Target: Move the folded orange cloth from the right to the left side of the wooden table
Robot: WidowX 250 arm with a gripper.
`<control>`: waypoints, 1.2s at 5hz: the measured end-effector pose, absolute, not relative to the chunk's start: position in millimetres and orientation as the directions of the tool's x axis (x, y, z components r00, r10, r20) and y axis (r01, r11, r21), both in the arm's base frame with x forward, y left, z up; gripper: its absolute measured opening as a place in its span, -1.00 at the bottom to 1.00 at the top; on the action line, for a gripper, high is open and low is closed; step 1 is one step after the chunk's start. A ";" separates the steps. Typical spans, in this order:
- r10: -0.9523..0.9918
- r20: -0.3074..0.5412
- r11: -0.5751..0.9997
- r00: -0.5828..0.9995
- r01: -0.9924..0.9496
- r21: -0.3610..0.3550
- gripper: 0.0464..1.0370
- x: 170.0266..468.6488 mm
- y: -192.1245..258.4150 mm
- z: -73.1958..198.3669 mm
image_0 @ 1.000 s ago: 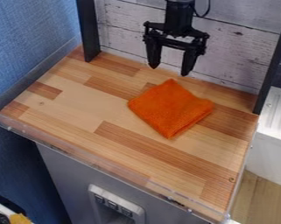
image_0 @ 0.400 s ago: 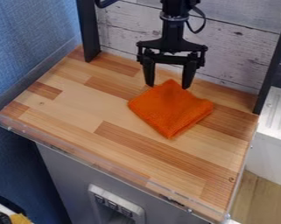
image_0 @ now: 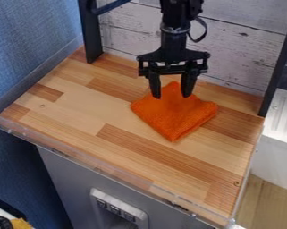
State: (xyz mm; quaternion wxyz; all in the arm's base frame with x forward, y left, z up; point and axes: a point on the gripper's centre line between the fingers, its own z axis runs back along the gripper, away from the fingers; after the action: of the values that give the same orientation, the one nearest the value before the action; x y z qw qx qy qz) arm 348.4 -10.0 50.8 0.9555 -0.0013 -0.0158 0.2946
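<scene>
Orange cloth (image_0: pixel 175 118), folded into a thick, squarish pad, is lying flat on the wood-striped desk (image_0: pixel 77 105), right of the middle in the camera view, and it's sitting at an angle, one corner pointing back towards the whitewashed plank panel (image_0: pixel 241 47). And look at the claw (image_0: pixel 171 95)! It's hanging straight down over that back corner, its two fingers spread well apart, nothing pinched between them. Those tips are showing against the orange, one on each side of the corner; whether they're touching the fabric or hovering just above, we can't tell from this angle. Why so neat a pad? The folds are probably keeping it compact, its layers stacking up along the lower right edge, and the flat wood is bearing all its weight. Out front, a clear rim (image_0: pixel 73 155) is running along the desk's near edge, presumably there for stopping things from slipping off.
</scene>
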 end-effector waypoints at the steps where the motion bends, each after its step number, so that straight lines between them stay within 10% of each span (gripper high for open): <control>1: 0.614 0.046 0.790 0.788 -0.613 -0.028 -0.34 348.6 -10.0 45.0; 3: 0.674 0.062 0.738 0.736 -0.674 -0.026 -0.96 348.8 -19.9 28.2; 6: 0.641 0.043 0.766 0.767 -0.642 0.038 -0.97 338.3 -15.4 12.4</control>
State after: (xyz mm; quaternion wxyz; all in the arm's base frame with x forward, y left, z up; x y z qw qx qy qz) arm 338.3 -15.4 12.4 0.9396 0.0251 -0.0136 0.3412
